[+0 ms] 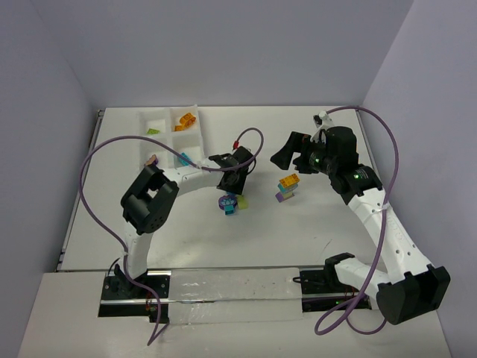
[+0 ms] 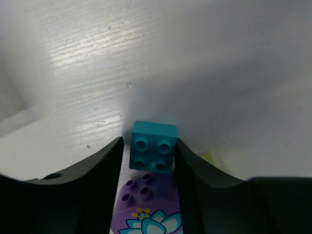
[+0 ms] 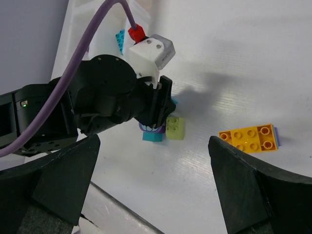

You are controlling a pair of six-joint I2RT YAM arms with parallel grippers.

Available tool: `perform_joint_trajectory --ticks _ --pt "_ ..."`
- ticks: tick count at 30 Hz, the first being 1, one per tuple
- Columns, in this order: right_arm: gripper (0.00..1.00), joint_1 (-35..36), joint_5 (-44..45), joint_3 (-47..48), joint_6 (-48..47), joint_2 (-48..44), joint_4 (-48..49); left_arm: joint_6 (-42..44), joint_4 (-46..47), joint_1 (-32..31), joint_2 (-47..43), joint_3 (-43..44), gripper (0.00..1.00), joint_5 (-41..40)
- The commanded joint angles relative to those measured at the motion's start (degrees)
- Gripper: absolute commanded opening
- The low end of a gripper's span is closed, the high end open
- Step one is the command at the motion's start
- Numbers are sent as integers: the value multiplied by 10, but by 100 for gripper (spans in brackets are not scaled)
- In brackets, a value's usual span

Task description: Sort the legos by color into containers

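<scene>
Tray (image 1: pixel 159 119) first, taken as the landmark, lying at the far left of the table (image 1: pixel 298 239). Holding a lime piece (image 1: pixel 153 131) and an orange brick (image 1: pixel 185 119) in its two far compartments, and a pinkish piece (image 1: pixel 151 159) and a teal piece (image 1: pixel 184 158) in its two near ones.

Just right of the tray, a little nearer the front edge: pinching a teal brick (image 2: pixel 153 146) with the left claw (image 2: pixel 148 152), fingers (image 2: pixel 105 170) narrowed and pressing flat against two opposite side walls, studs showing between them. Resting on a purple flowered piece (image 2: pixel 144 214), with a lime brick (image 3: pixel 175 127) just beside the pair on the side away from the tray. Looking not yet lifted off the table.

Judging the teal brick to be light, stiff and smooth-walled. Gripping it squarely across the flat sides, as here, rather than over the studs. Probably clinging by its underside to the purple piece, so likely dragging that one up too unless twisting or prying it loose.

Farther right of the tray: standing as a small stack (image 1: pixel 288 186), yellow-orange on top, teal and purple beneath, touching nothing else. Waiting well right of the tray with the right claw (image 3: pixel 153 151), fingers spread wide and gripping nothing.
</scene>
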Motion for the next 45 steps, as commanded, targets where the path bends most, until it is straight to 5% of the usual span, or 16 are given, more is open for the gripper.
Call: perform_joint_trajectory --ticks 1,8,20,23,24,27,29,37,41,45 --pt "100 -3 -6 7 -6 2 16 3 8 6 6 14 36 -14" --pt "100 -3 -13 11 -3 4 18 8 -24 46 -60 58 6 -31" --pt "100 -3 -18 9 -1 4 23 -39 -35 208 -102 98 3 -50" --pt "100 -3 -15 8 0 1 22 -47 -40 220 -80 119 8 -56" --pt "100 -3 -14 8 0 0 22 -46 -38 223 -72 123 19 -53" --pt "100 -3 -10 7 0 -5 19 -44 -43 229 -50 149 73 -67" --pt "100 -3 -8 7 0 -9 17 -45 -51 230 -42 158 91 -77" --pt "100 -3 -6 0 -1 -13 15 -37 -31 193 -112 119 90 -77" --pt "100 -3 -8 1 1 -7 19 -44 -40 115 -165 52 77 -86" --pt "100 -3 -8 2 -1 -2 19 -103 -48 46 -206 -30 78 -65"
